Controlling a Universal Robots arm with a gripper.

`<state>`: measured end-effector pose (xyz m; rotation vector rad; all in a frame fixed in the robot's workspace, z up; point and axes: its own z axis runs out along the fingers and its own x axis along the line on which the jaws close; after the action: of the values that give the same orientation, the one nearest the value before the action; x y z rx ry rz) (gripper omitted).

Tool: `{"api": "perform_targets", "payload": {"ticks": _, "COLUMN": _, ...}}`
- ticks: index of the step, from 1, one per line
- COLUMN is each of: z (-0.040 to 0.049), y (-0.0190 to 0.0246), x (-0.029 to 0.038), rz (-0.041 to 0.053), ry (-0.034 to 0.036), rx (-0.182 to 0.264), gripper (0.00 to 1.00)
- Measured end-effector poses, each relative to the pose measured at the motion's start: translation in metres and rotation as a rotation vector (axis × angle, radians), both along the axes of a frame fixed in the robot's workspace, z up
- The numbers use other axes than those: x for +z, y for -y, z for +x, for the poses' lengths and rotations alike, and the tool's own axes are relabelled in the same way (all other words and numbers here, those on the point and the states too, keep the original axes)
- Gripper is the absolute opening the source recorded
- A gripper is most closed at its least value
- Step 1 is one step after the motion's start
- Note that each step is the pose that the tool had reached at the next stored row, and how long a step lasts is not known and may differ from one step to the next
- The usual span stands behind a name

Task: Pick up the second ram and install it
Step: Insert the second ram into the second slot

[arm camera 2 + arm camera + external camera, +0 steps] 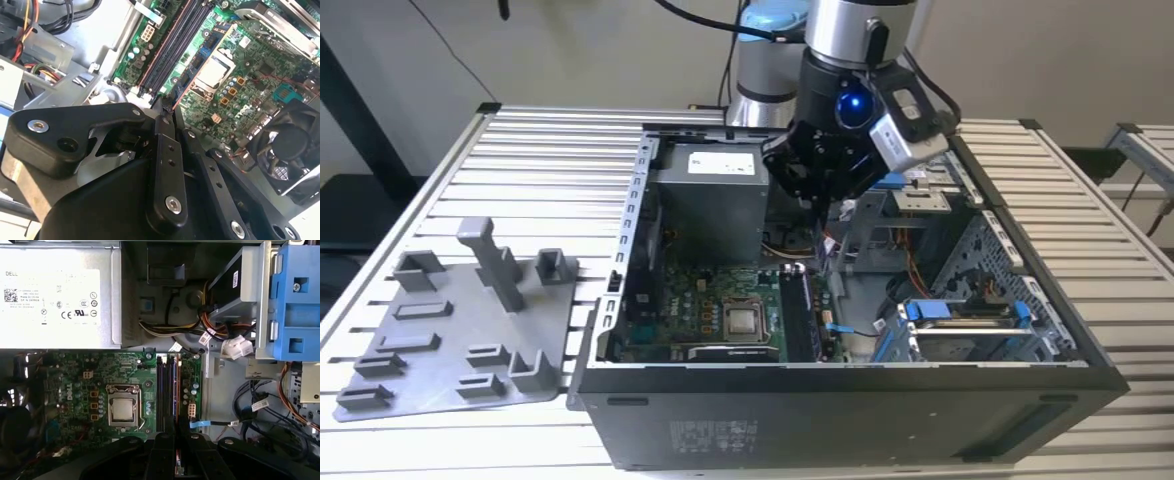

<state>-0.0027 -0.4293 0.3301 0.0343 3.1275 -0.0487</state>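
Note:
My gripper (821, 195) hangs inside the open computer case (854, 400), over the memory slots (797, 310) beside the processor (744, 322). Its black fingers (165, 150) stand shut on a thin board seen edge-on, the second ram (825, 228). In the first wrist view a sliver of the second ram (176, 464) shows between the fingers, in line with the dark slots (162, 390) below my gripper (176, 440). In the second wrist view my gripper (167, 107) points at the near end of the slots (170, 50).
A grey power supply (707, 190) sits at the back of the case. Bundled cables (200, 332) and a blue drive bracket (961, 312) lie on the exterior view's right of the slots. A fan (292, 145) sits beside the board. The grey holder plate (440, 340) lies on the slatted table, left of the case.

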Motion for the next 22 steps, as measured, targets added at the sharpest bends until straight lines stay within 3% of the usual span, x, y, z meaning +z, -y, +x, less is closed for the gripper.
{"api": "perform_targets", "payload": {"ticks": 11, "z": -0.0002, "y": 0.0033, "x": -0.0197, "rz": 0.0001, "ry": -0.0009, "rx": 0.013, "gripper": 0.14}}
{"api": "perform_targets", "payload": {"ticks": 19, "z": -0.0056, "y": 0.0109, "x": -0.0264, "rz": 0.0, "ry": -0.001, "rx": 0.013, "gripper": 0.14}}
{"api": "perform_targets", "payload": {"ticks": 22, "z": -0.0071, "y": 0.0112, "x": -0.0317, "rz": 0.0, "ry": -0.001, "rx": 0.013, "gripper": 0.14}}
